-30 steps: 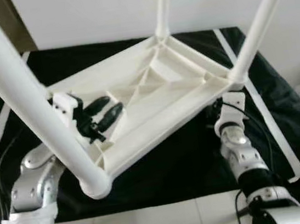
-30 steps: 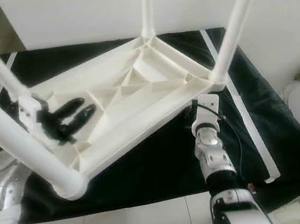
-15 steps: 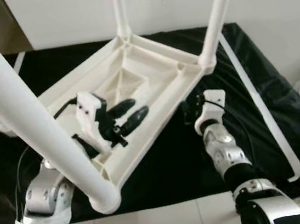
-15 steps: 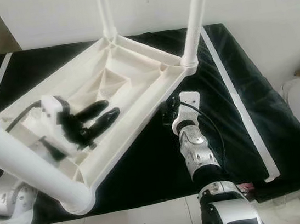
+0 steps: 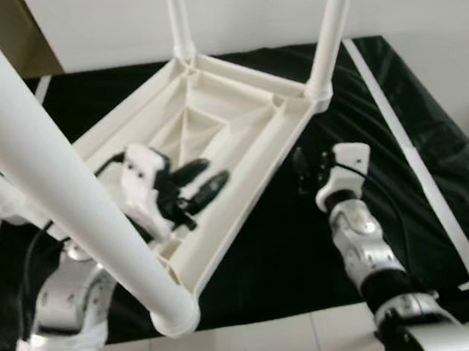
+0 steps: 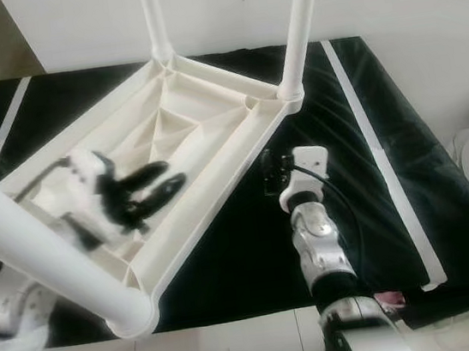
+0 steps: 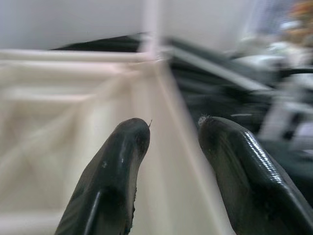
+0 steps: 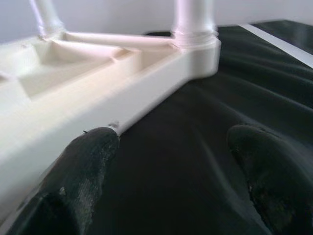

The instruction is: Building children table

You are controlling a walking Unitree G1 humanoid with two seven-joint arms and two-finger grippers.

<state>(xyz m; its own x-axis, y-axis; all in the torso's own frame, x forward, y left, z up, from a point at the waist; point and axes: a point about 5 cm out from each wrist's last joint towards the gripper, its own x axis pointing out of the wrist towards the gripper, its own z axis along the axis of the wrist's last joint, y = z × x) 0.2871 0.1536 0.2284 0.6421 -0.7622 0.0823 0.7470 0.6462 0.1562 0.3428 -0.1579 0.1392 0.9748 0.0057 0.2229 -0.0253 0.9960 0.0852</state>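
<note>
In the eye views the children's table (image 5: 212, 135) lies upside down on the black cloth (image 5: 383, 121), legs up, likely for assembly. The left gripper (image 7: 168, 147) hovers inside its frame, fingers open and empty. The right gripper (image 8: 166, 161), fingers spread wide, sits just beside the outer rim, holding nothing.

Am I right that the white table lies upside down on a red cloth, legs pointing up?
Not quite: the cloth is black, not red, as the right eye view shows. The white table does lie upside down on it, legs pointing up.
</note>
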